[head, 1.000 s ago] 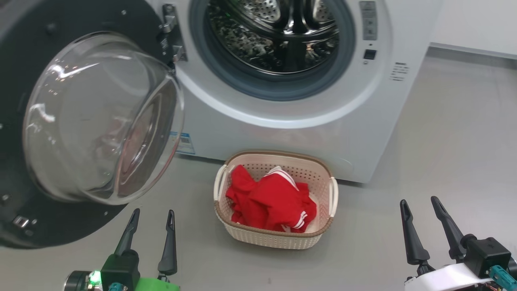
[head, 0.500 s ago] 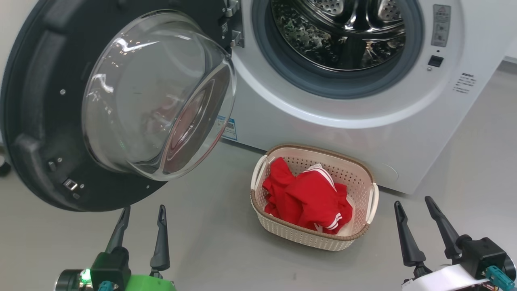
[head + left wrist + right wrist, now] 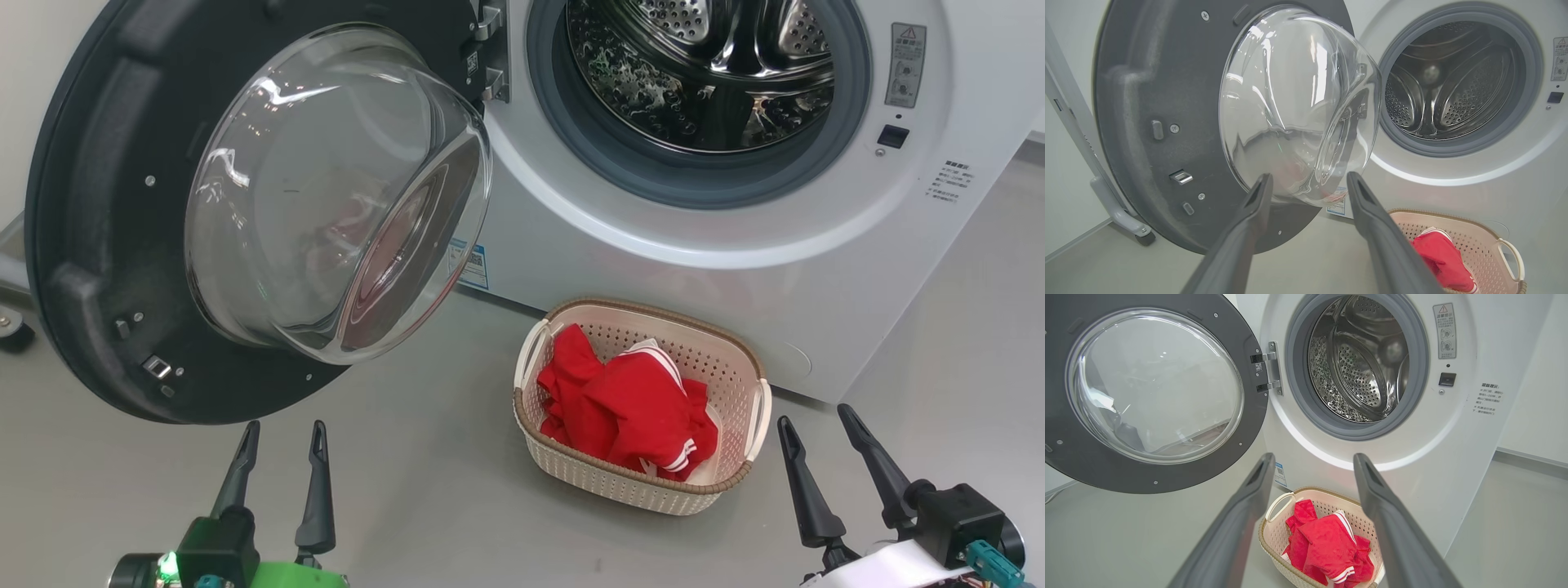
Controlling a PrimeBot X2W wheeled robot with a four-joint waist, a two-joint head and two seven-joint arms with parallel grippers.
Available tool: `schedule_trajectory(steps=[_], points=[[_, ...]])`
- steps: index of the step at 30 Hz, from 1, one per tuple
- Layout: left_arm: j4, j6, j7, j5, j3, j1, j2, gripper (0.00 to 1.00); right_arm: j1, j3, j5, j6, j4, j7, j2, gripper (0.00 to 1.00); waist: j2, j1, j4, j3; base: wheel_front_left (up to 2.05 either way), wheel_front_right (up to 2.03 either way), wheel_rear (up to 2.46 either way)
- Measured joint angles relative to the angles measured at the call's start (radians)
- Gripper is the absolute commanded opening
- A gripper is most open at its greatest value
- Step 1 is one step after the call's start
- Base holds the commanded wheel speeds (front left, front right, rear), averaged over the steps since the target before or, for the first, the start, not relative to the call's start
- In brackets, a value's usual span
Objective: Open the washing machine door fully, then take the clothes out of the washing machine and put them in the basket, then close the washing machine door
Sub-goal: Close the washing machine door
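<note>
Red clothes [image 3: 629, 408] lie bunched in the basket [image 3: 608, 480], with white stripe trim showing at the top and at the lower edge of the heap. The basket stands on the grey floor [image 3: 408, 490] just in front of the washing machine [image 3: 735, 269], below its opening. The washing machine door [image 3: 98, 212] is swung wide on its hinge [image 3: 490, 49] to the left of the opening, its clear glass bowl [image 3: 326, 188] bulging outward. Inside the grey rubber ring [image 3: 563, 139], the steel drum [image 3: 702, 73] shows its perforated wall and ribs. The left hand [image 3: 283, 426] hangs above the floor below the door's lower rim, its two fingers parted with nothing between them; in the left wrist view they point up at the glass bowl. The right hand [image 3: 814, 415] hovers just right of the basket, apart from it, fingers spread a little wider and holding nothing; in the right wrist view the basket and clothes lie low between its fingers.
</note>
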Motion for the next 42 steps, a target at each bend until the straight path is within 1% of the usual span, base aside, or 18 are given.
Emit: schedule_trajectory(steps=[1,9,15,20,21,22,26,27,29,30,31,32,33,36,37,38,42], points=[[-0.001,0.0,0.0,0.0,-0.001,0.001,0.0,0.0,0.0,0.0,0.0,0.0,0.0,0.0,0.0,1.0,0.0,0.0,-0.001,0.0,0.0,0.0,0.0],[-0.009,0.0,0.0,-0.011,-0.01,0.004,0.0,0.0,0.0,0.001,0.0,0.0,0.001,0.0,0.001,1.0,0.0,0.0,-0.006,0.002,0.0,0.0,0.0],[-0.045,0.0,0.0,-0.059,-0.06,0.004,0.001,0.0,0.0,0.001,0.0,0.0,0.001,0.0,0.0,1.0,0.0,0.0,-0.007,0.003,0.0,0.0,0.0],[-0.107,-0.008,0.0,-0.259,-0.127,0.002,0.001,0.0,-0.001,0.001,0.0,0.0,0.0,0.001,0.0,1.0,0.0,0.0,-0.009,0.006,0.0,0.0,0.0],[-0.121,-0.017,0.0,-0.296,-0.136,0.002,0.002,0.0,-0.001,0.001,0.0,0.0,0.0,0.001,0.0,1.0,0.0,0.0,-0.01,0.008,0.0,0.0,0.0],[-0.143,-0.033,0.0,-0.354,-0.141,0.002,0.002,0.0,-0.001,0.001,0.0,0.0,-0.001,0.001,0.0,1.0,0.0,0.0,-0.01,0.009,0.0,0.0,0.0],[-0.269,-0.089,0.0,-0.656,-0.154,-0.002,0.002,0.0,-0.001,-0.005,0.0,0.0,-0.004,0.001,-0.005,1.0,0.0,0.0,-0.012,0.014,0.0,0.0,0.0],[-0.302,-0.104,0.0,-0.714,-0.153,-0.003,0.002,0.0,-0.001,-0.006,0.0,0.0,-0.004,0.001,-0.006,1.0,0.0,0.0,-0.012,0.014,0.0,0.0,0.0],[-0.379,-0.125,0.0,-0.813,-0.138,-0.002,0.002,0.0,-0.001,-0.008,0.0,0.0,-0.005,0.001,-0.007,1.0,0.0,0.0,-0.012,0.016,0.0,0.0,0.0],[-0.379,-0.125,0.0,-0.813,-0.138,-0.002,0.002,0.0,-0.001,-0.008,0.0,0.0,-0.005,0.001,-0.007,1.0,0.0,0.0,-0.012,0.016,0.0,0.0,0.0],[-0.441,-0.138,0.0,-0.907,-0.106,-0.002,0.001,0.0,-0.001,-0.01,0.0,0.0,-0.006,0.001,-0.007,1.0,0.0,0.0,-0.013,0.018,0.0,0.0,0.0],[-0.462,-0.144,0.0,-0.955,-0.08,-0.003,0.002,0.0,-0.001,-0.012,0.0,0.0,-0.007,0.001,-0.007,1.0,0.0,0.0,-0.013,0.019,0.0,0.0,0.0],[-0.462,-0.144,0.0,-0.955,-0.08,-0.003,0.002,0.0,-0.001,-0.012,0.0,0.0,-0.007,0.001,-0.007,1.0,0.0,0.0,-0.013,0.019,0.0,0.0,0.0],[-0.495,-0.151,-0.003,-1.1,0.039,-0.022,0.001,0.0,-0.001,-0.018,0.0,-0.001,-0.02,0.001,-0.01,1.0,0.0,0.0,-0.012,0.026,0.0,0.0,0.0],[-0.495,-0.151,-0.005,-1.123,0.094,-0.037,-0.001,0.0,-0.001,-0.018,0.0,-0.001,-0.022,0.001,-0.013,1.0,0.0,0.0,-0.012,0.029,0.0,0.0,0.0],[-0.494,-0.151,-0.005,-1.124,0.145,-0.051,0.0,0.0,-0.001,-0.018,0.0,-0.001,-0.023,0.001,-0.017,1.0,0.0,0.0,-0.011,0.033,0.0,0.0,0.0],[-0.497,-0.151,-0.006,-1.172,0.312,-0.09,-0.003,0.0,-0.001,-0.022,0.0,-0.001,-0.031,0.003,-0.028,1.0,0.0,0.0,-0.012,0.046,0.0,0.0,0.0]])
